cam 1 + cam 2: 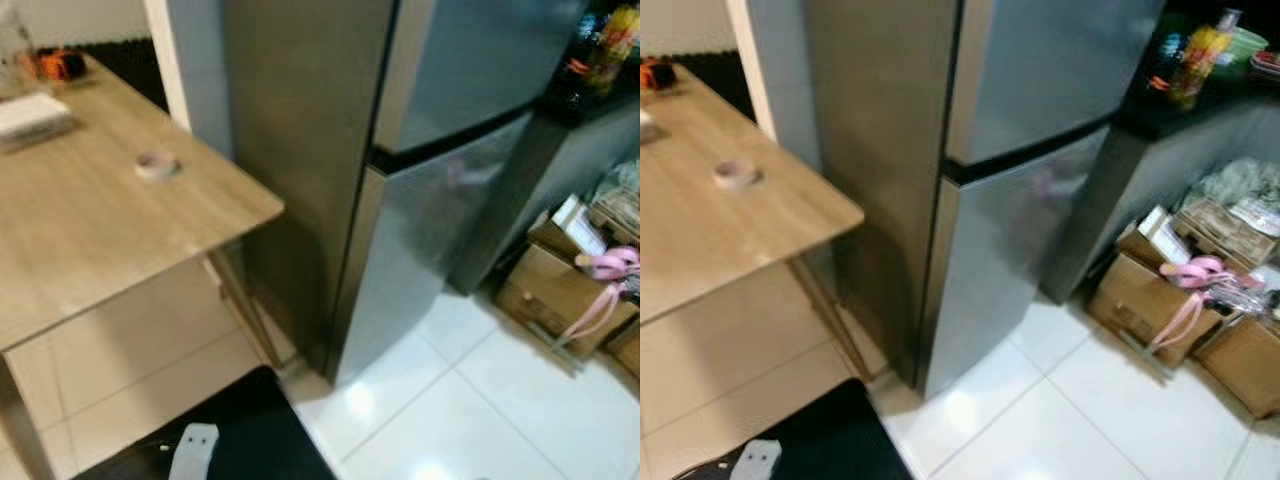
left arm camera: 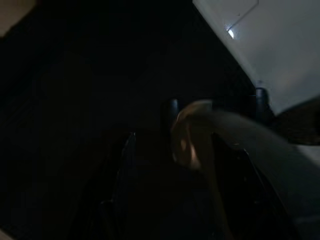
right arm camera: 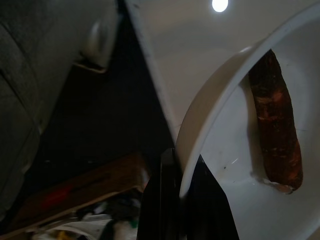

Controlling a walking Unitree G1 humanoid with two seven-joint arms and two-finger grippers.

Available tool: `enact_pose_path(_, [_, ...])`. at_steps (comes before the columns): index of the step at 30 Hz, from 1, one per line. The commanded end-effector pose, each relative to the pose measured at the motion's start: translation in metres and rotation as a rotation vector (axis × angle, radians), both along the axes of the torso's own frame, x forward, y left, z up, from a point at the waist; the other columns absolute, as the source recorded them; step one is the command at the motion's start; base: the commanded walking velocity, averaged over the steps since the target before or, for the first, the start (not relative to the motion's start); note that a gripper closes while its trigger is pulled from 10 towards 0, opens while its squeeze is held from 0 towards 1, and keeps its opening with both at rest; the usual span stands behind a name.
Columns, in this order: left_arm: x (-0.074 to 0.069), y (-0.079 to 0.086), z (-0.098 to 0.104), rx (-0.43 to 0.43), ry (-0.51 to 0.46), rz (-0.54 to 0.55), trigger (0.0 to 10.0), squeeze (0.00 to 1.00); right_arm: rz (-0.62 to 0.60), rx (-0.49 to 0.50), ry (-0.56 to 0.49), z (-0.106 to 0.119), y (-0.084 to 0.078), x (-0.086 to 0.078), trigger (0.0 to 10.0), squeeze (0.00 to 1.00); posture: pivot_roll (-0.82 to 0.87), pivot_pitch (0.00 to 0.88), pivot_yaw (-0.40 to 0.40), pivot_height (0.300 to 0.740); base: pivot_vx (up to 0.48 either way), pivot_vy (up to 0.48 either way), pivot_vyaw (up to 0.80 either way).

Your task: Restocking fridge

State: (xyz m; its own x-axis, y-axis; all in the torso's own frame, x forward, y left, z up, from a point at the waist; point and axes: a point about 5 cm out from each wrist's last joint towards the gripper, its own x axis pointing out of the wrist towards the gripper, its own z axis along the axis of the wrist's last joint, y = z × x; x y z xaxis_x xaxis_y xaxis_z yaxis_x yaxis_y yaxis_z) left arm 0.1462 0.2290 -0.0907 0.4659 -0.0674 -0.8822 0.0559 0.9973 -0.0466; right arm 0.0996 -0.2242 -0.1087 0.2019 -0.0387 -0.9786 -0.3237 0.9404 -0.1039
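So barely started — fridge (image 1: 420,180) doors both closed, right gripper (image 3: 182,192) clamped on white bowl (image 3: 235,150) rim, sausage-looking thing (image 3: 276,125) inside — left gripper can't tell.

Floor: glossy white tiles (image 1: 470,400) reflecting ceiling light.
Furniture: wooden table (image 1: 90,230) on the left.
Clutter: cardboard boxes (image 1: 1150,295) on the right.

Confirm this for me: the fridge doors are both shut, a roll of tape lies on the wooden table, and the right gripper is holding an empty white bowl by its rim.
One thing is wrong: the bowl is not empty. The right wrist view shows a dark reddish-brown piece of food lying inside it, with the right gripper clamped on the rim. The fridge doors are shut, and the roll of tape lies on the table.
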Motion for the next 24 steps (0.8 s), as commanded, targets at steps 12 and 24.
enact_pose_path(12, [-0.004, 0.002, -0.001, 0.015, -0.027, 0.105, 10.0, 0.00, -0.003, -0.006, 0.004, 0.000, -0.001, -0.002, 10.0, 0.00, 0.04, 0.005, -0.064, 0.740, 0.000, 0.000, 0.00])
enact_pose_path(24, [0.054, -0.014, 0.024, -0.062, -0.320, 0.199, 10.0, 0.00, 0.001, -0.006, 0.009, 0.000, -0.001, -0.003, 10.0, 0.00, 0.04, 0.022, -0.071, 0.740, 0.000, 0.000, 0.00])
